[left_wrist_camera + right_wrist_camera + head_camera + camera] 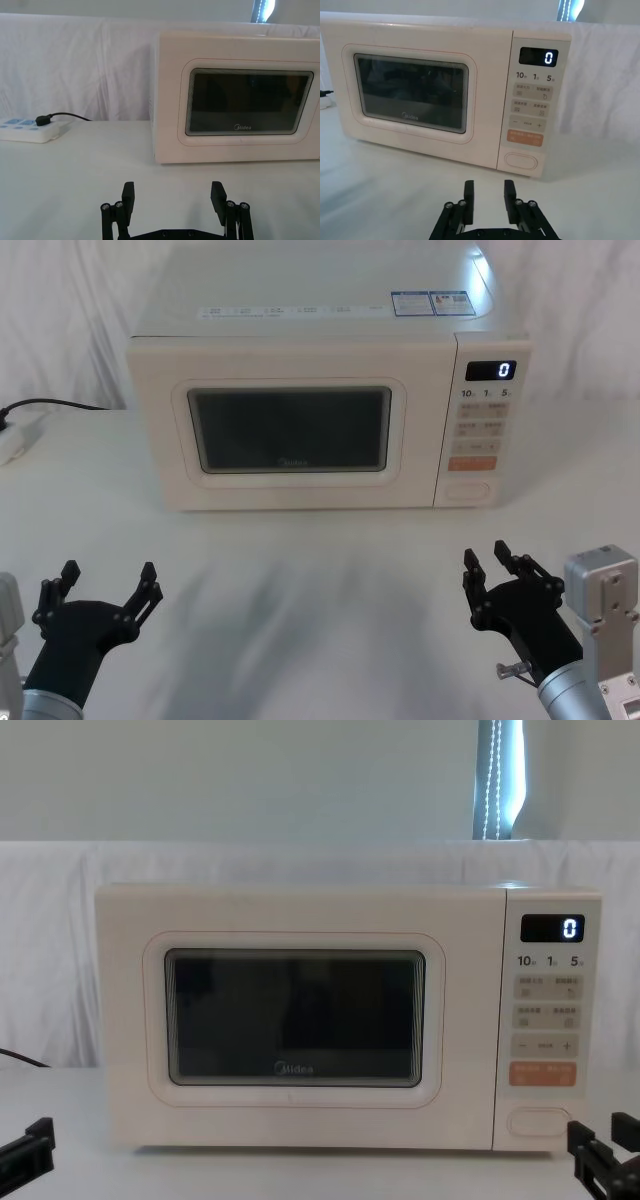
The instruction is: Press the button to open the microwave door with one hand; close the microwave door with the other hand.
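Two tools wait low over the table in the head view, left tool (103, 582) wide open, right tool (493, 562) narrower, both empty; the microwave door (290, 430) is shut. In the right wrist view the button (521, 161) sits straight ahead; pressing it seems the first step, needing a forward reach.

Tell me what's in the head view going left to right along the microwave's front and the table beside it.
Power strip → cable → door → button. The left claw and right claw are nearer, both open.
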